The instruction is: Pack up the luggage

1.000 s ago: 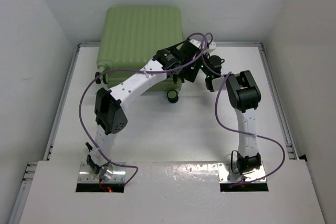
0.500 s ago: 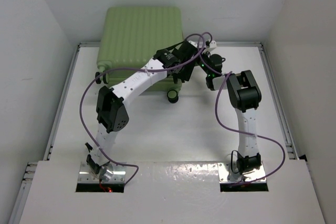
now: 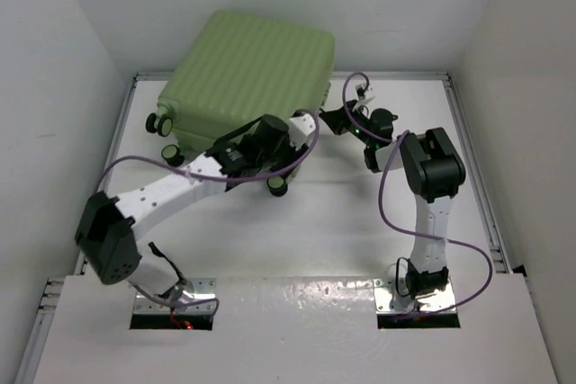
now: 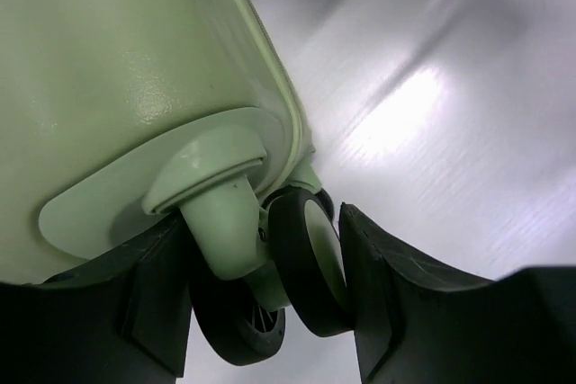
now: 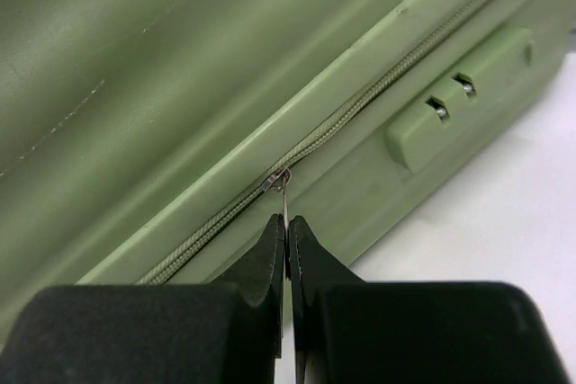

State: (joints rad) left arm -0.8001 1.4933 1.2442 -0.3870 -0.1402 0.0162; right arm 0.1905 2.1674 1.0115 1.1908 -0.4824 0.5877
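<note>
Between the fingers of my left hand [image 4: 263, 249] sit a black twin caster wheel [image 4: 310, 258] and its green stem. The hand has narrowed from wide open and now clamps the caster at a near corner of the pale-green suitcase [image 3: 247, 69]. With that grip I have swung the arm out to the left. The case was square to the back wall a moment ago. It now lies turned at an angle, closed, ribbed shell up, on the far part of the surface [image 3: 342, 222] and reaching past its back edge. My right hand [image 5: 286, 222] is closed on the thin metal zipper pull [image 5: 284, 197], with the slider seated in the zipper [image 5: 360, 114] short of the combination lock [image 5: 459, 96]. Reading: the turn brings a fresh run of zipper in line with the right hand's pull, so the closing of the case can go on. How much track is left open I cannot tell.
</note>
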